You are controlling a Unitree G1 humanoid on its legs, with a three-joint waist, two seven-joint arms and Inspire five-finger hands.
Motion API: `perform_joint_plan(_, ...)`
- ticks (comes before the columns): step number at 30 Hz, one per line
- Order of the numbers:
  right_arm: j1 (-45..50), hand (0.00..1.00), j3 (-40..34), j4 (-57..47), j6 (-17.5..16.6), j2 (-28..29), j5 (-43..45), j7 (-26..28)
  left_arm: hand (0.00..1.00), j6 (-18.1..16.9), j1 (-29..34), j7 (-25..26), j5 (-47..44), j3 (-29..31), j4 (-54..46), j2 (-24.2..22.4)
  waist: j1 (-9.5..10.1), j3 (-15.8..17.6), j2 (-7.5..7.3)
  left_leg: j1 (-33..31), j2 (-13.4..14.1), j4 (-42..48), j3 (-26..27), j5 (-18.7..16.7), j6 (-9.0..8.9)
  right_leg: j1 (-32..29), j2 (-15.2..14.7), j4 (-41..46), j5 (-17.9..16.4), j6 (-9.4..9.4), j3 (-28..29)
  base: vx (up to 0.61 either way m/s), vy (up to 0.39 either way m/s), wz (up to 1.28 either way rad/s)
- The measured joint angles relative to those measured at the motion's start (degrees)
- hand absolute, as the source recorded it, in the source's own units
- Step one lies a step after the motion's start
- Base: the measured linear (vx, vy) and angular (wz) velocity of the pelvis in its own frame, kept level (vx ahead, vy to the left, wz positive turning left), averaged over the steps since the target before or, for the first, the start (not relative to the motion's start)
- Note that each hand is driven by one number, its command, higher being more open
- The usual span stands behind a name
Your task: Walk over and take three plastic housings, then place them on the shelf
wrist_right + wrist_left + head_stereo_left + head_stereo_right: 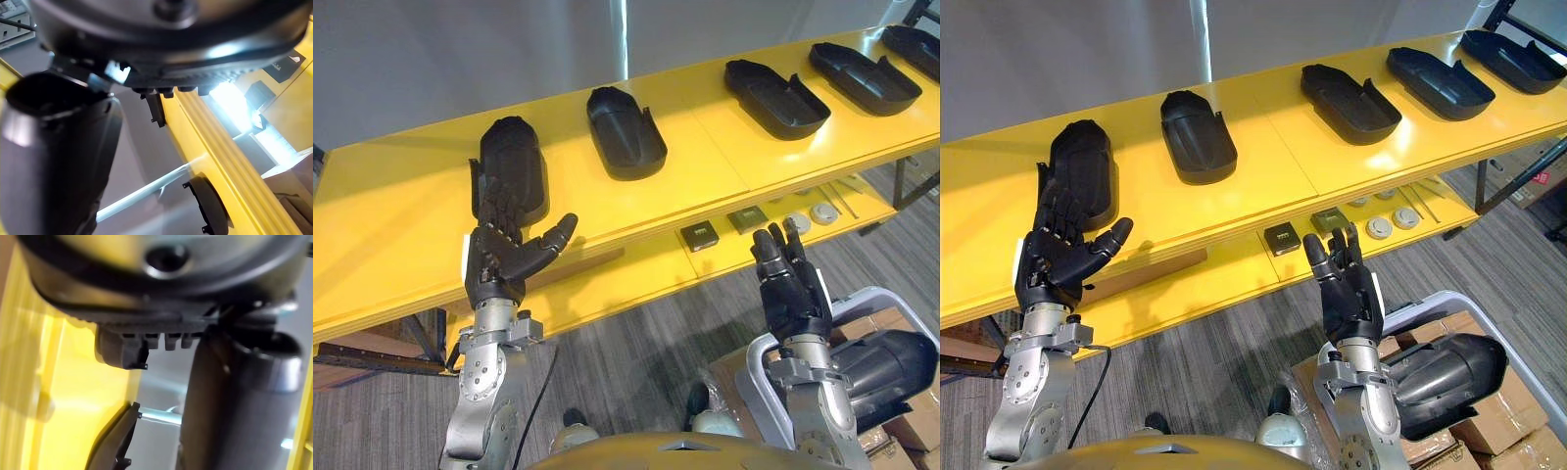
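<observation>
Housings: five black moulded-plastic housings, long and boat-shaped, lie in a row, well apart, on the top board of a glossy yellow shelf [401,215].
Long axis: each runs from the shelf's front edge towards its back. The second [625,132], third [775,98], fourth [864,76] and fifth [915,47] lie hollow side up.
Leftmost housing [514,157]: rounded end away from the robot.
Left hand [499,259]: fingers [499,211] straight, held above that housing's near end, thumb spread aside, nothing gripped.
Right hand [791,289]: raised before the shelf's front edge, fingers straight, empty.
Lower board [636,274]: two dark square parts [699,236], white round discs [823,212].
Lower right: a sixth black housing [886,367] in a grey frame, above cardboard boxes [915,426].
</observation>
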Motion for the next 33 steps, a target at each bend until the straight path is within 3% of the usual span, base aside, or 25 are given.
perform_joint_plan(9,-1.3,1.00,0.1,0.0,0.0,0.0,0.0,-0.1,1.00,3.3,-0.8,1.1,1.4,1.1,0.0,0.0,-0.93,0.2,0.34,-0.3,0.2,2.6,0.7,-2.1,0.07,0.1,-0.3,0.0,0.0,-0.03,1.1,0.03,0.011,-0.05)
perform_joint_plan(19,-1.4,1.00,0.5,0.0,0.0,0.0,0.0,-0.3,1.00,3.6,-1.1,1.1,1.6,1.3,-0.1,-0.1,-1.03,1.4,1.23,-0.5,0.3,3.6,0.6,-2.9,0.41,0.0,-0.5,0.7,-0.4,-0.05,1.1,0.00,0.001,0.00)
perform_joint_plan(33,-1.6,1.00,0.5,0.0,0.0,0.0,-0.1,-0.1,1.00,3.6,-3.5,4.6,1.8,3.1,-0.1,-0.2,-1.25,3.2,0.85,-0.4,0.3,3.7,0.8,-2.9,0.38,-0.2,-0.5,0.9,-0.6,-0.15,1.4,0.00,0.000,0.00)
